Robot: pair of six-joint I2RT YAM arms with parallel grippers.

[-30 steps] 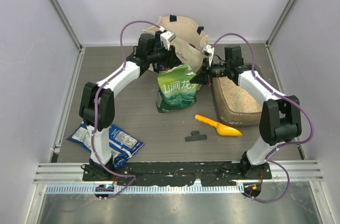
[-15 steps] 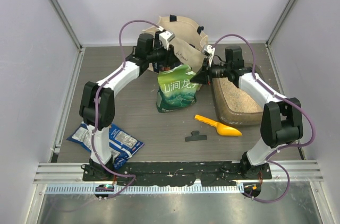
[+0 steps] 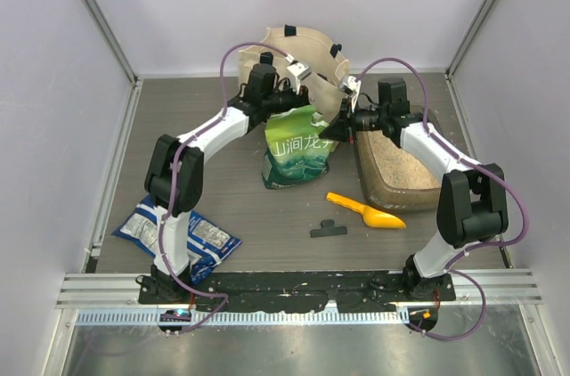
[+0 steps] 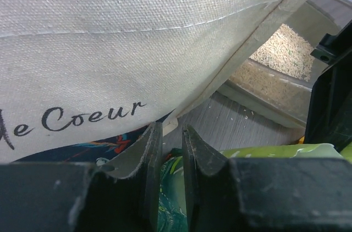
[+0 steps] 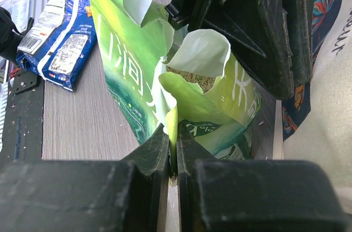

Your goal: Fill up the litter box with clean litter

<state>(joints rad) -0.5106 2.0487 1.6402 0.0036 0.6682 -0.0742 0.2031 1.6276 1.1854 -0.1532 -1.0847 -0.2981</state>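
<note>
From above, the litter box (image 3: 405, 201) lay at the table's right side with clean litter (image 3: 388, 162) over its floor. Just left of it stood the green pouch (image 3: 297, 155). The right gripper (image 3: 335, 131) was at the pouch's upper right corner and the left gripper (image 3: 294, 102) at its top, against the tote bag (image 3: 307, 53).

In the left wrist view, the jaws stood a narrow slit apart, with green pouch film low in the gap. Whether they pinched it could not be told. The litter box and its litter lay beyond, up to the right, apart from the jaws.

In the right wrist view, the jaws were pressed together on the pouch's torn upper edge. Pale granules showed inside its mouth just beyond.
</note>
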